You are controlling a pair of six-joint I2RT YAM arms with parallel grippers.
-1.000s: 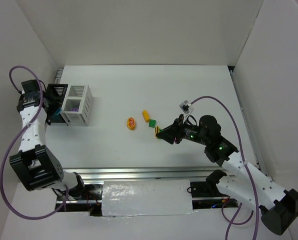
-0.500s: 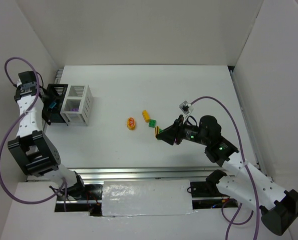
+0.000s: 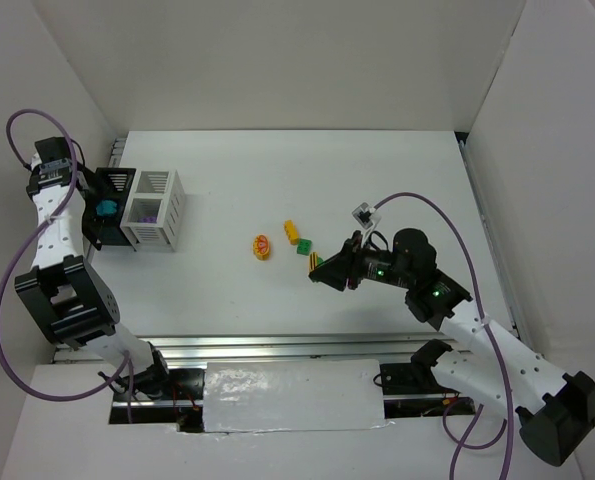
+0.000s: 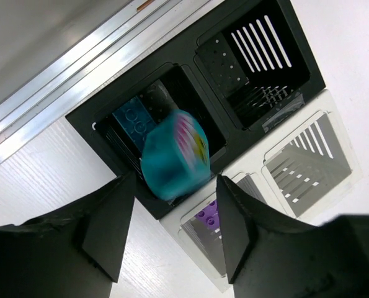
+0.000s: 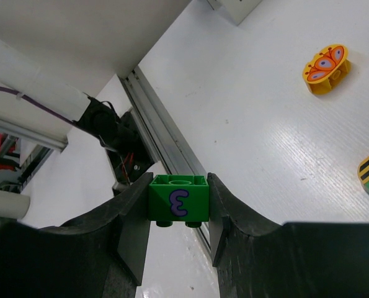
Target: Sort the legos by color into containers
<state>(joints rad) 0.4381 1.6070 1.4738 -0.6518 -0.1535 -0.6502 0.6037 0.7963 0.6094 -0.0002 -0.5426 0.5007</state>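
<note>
My left gripper (image 4: 175, 194) is open above the black container (image 4: 85, 124). A teal brick (image 4: 173, 155) shows blurred between and beyond the fingers, over the black compartment, where another teal brick (image 4: 131, 115) lies. The adjoining white container (image 4: 333, 143) holds a purple brick (image 4: 208, 214). In the top view the left gripper (image 3: 102, 212) is over the black container (image 3: 115, 182), next to the white one (image 3: 159, 208). My right gripper (image 5: 178, 214) is shut on a green brick (image 5: 178, 198) with a purple mark, held above the table (image 3: 320, 275).
On the table lie an orange butterfly brick (image 3: 263, 246), a yellow brick (image 3: 291, 232), a green brick (image 3: 304, 247) and a yellow-and-black striped brick (image 3: 315, 262). The orange brick also shows in the right wrist view (image 5: 325, 67). White walls enclose the table.
The left gripper has shifted toward the back over the black container and the teal brick now shows blurred below it. The right gripper has edged left with the green brick.
</note>
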